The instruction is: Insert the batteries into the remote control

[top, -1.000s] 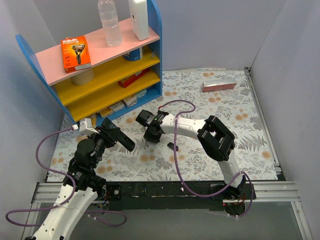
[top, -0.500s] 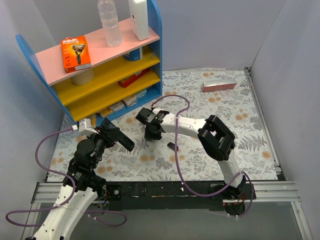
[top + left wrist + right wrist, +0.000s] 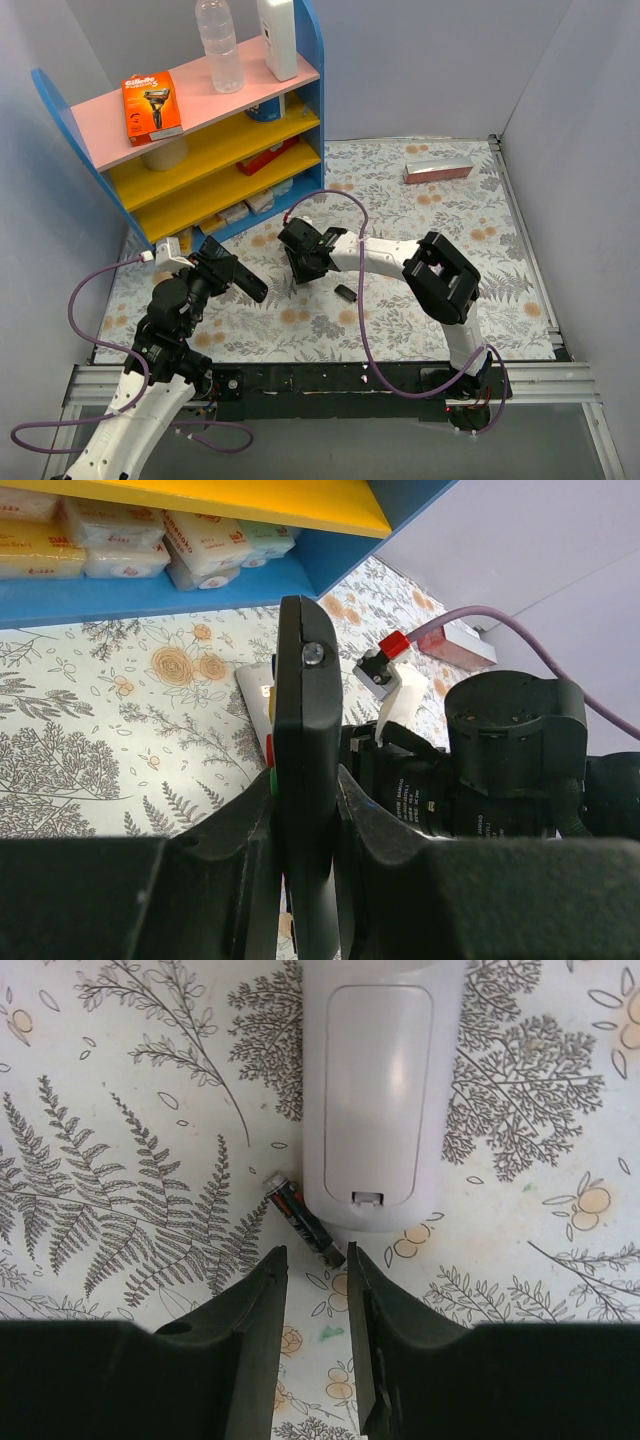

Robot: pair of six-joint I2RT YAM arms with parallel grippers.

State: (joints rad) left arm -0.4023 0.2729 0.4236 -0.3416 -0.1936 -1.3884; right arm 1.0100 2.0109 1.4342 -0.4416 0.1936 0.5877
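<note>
My left gripper is shut on a black remote, held edge-up above the table; in the left wrist view the remote stands between the fingers and coloured buttons show on its left side. My right gripper points down at the table, jaws slightly apart and empty. Just past its fingertips lies one red and black battery, touching the end of a white remote that lies back-up with its cover closed. A small dark piece lies on the table to the right gripper's right.
A blue shelf unit with pink and yellow shelves stands at the back left, holding bottles, a razor pack and soap packs. A pink box lies at the back right. Purple cables loop off both arms.
My right gripper has turned in place over the table; its cable loop has moved with it. The left arm and black remote have not moved.
</note>
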